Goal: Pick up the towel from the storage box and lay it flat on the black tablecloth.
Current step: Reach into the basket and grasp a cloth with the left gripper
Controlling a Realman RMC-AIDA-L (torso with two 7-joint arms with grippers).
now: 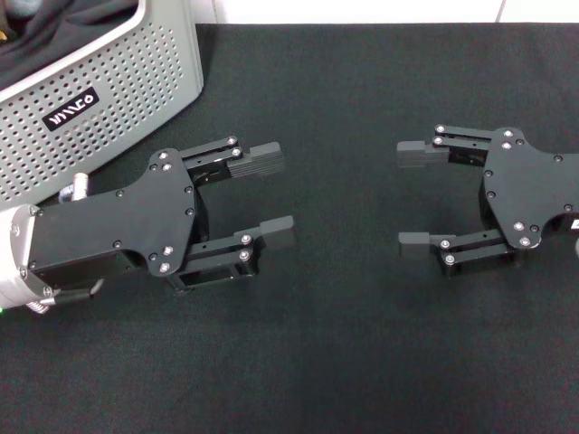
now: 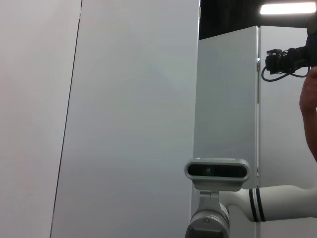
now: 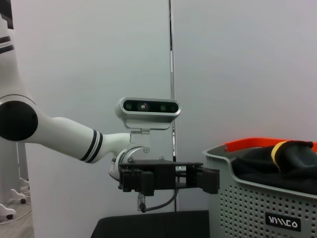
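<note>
Now both grippers are held well above the black tablecloth [image 1: 362, 362], facing each other. The left gripper [image 1: 274, 196] sits just beside the storage box [image 1: 127, 90], fingers spread wide and holding nothing. The right gripper [image 1: 412, 198] is wide and empty too. A bit of the towel [image 3: 280, 148] peeks out among black fabric [image 3: 277, 168] in the box.

**Greys, blacks and a flash of yellow**

The storage box [image 1: 136, 72] is light grey, dotted with rows of small round holes, and carries a black label [image 1: 71, 108] with white lettering. The tablecloth [image 1: 344, 344] is plain matt black. Both pincers, left [image 1: 271, 194] and right [image 1: 418, 197], are black. In the right wrist view, dark fabric [image 3: 270, 163] with a yellow strip [image 3: 278, 148] fills the box, beside an orange rim [image 3: 247, 144].
</note>
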